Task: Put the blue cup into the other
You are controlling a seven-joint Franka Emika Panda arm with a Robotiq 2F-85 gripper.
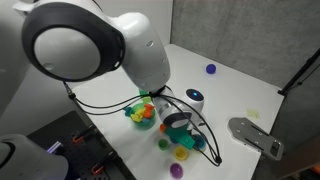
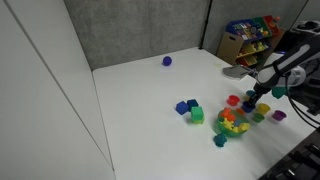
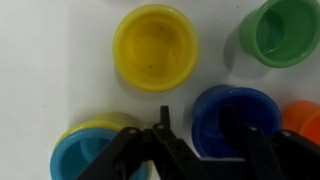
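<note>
In the wrist view the small dark-blue cup (image 3: 235, 118) stands upright on the white table, at lower right. My gripper (image 3: 207, 128) is open right above it. One finger is outside the cup's left wall and the other is over its inside. The wider light-blue cup (image 3: 85, 160) is at the bottom left, partly cut off, with a yellow rim showing around it. In both exterior views the gripper (image 1: 180, 124) (image 2: 263, 90) hangs low over the cluster of cups. The dark-blue cup is partly hidden by it there.
A yellow cup (image 3: 155, 45), a green cup (image 3: 285, 30) and an orange one (image 3: 306, 120) stand close around. A green bowl of coloured toys (image 2: 232, 124), blue blocks (image 2: 185, 106), a green block (image 2: 197, 115) and a purple ball (image 2: 167, 61) lie on the table. A toy shelf (image 2: 250, 38) stands behind.
</note>
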